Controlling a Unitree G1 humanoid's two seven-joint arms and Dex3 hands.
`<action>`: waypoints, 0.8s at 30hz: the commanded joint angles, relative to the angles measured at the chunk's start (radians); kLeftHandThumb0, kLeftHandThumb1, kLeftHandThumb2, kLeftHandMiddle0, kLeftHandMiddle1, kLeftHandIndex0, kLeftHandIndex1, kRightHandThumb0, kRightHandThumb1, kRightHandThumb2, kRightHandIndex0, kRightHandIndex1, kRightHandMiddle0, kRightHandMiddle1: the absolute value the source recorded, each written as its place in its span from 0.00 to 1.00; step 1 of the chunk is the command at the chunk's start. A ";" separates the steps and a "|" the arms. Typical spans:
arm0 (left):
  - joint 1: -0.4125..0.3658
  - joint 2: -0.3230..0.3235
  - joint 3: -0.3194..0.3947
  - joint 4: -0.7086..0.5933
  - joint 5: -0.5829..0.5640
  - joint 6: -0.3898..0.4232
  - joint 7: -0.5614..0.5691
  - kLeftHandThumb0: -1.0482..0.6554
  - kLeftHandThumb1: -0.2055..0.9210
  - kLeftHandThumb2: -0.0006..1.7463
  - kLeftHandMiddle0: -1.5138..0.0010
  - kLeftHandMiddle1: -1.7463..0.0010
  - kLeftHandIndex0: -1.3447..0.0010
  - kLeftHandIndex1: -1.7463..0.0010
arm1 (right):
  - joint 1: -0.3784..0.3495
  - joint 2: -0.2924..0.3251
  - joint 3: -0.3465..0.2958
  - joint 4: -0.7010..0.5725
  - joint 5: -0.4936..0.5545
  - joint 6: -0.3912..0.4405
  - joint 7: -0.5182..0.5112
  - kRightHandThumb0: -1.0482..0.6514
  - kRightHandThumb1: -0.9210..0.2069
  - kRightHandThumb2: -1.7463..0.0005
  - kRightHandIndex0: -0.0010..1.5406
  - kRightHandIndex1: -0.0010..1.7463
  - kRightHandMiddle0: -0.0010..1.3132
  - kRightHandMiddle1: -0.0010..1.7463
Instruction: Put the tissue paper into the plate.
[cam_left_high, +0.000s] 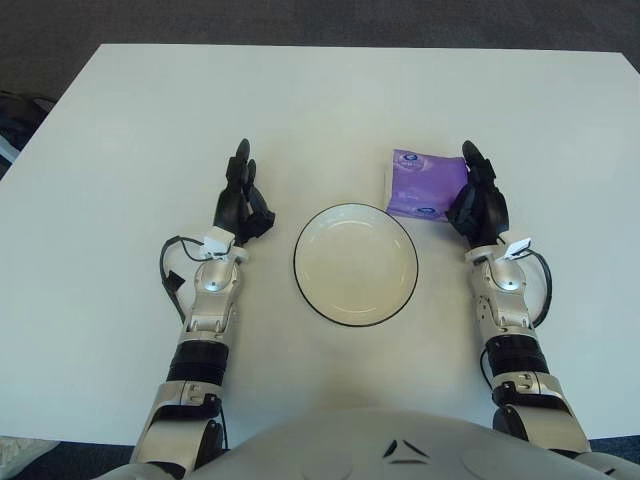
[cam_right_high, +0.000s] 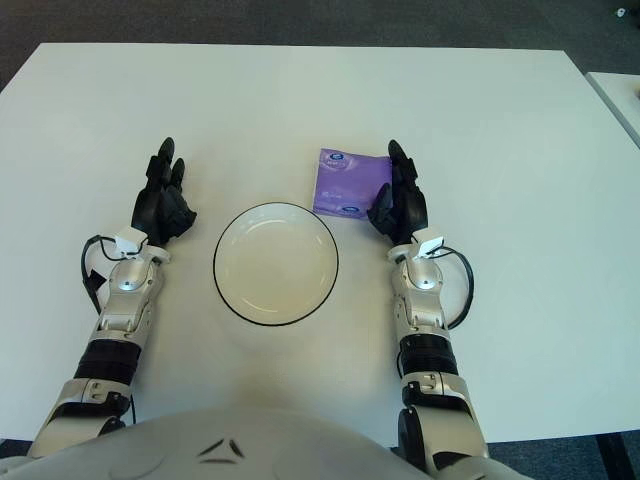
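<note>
tissue paper is the thing to move, but i begin from the near side and use the plate (cam_left_high: 355, 264) as the landmark. the plate is white with a dark rim, it holds nothing, and it stands on the white table (cam_left_high: 330, 100) in front of the robot's body.

to the left of the plate, a little apart, is the left hand (cam_left_high: 241, 201). its fingers are stretched forward and relaxed, and it holds nothing. to the right of the plate is the right hand (cam_left_high: 479, 200), also with fingers extended and loose, gripping nothing.

just behind the plate and to its right lies the tissue paper (cam_left_high: 424, 183), a flat purple pack. it is near the plate rim but apart from it. the right hand is beside the pack's right edge; i cannot tell if it touches.

i judge that the grasp is not yet made. the risks from here: the pack is thin and flat on the table, so the fingers may slide over it or push it away instead of closing on it. the wrapper looks smooth, so it may slip out during lifting. also the hand may knock the plate, because the pack is so near to it.
</note>
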 joint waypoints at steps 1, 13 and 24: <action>0.069 -0.005 -0.002 0.056 0.000 0.046 -0.008 0.09 1.00 0.62 0.87 1.00 1.00 0.90 | 0.127 0.039 0.016 0.086 0.000 0.102 -0.006 0.18 0.00 0.46 0.03 0.00 0.00 0.09; 0.067 -0.005 -0.002 0.055 0.002 0.051 -0.006 0.09 1.00 0.63 0.88 1.00 1.00 0.90 | 0.128 0.034 0.016 0.079 -0.002 0.110 -0.008 0.18 0.00 0.46 0.03 0.00 0.00 0.09; 0.062 -0.007 -0.002 0.057 0.001 0.060 -0.005 0.08 1.00 0.63 0.87 1.00 1.00 0.90 | 0.137 0.029 0.016 0.059 -0.005 0.106 -0.009 0.18 0.00 0.45 0.03 0.00 0.00 0.08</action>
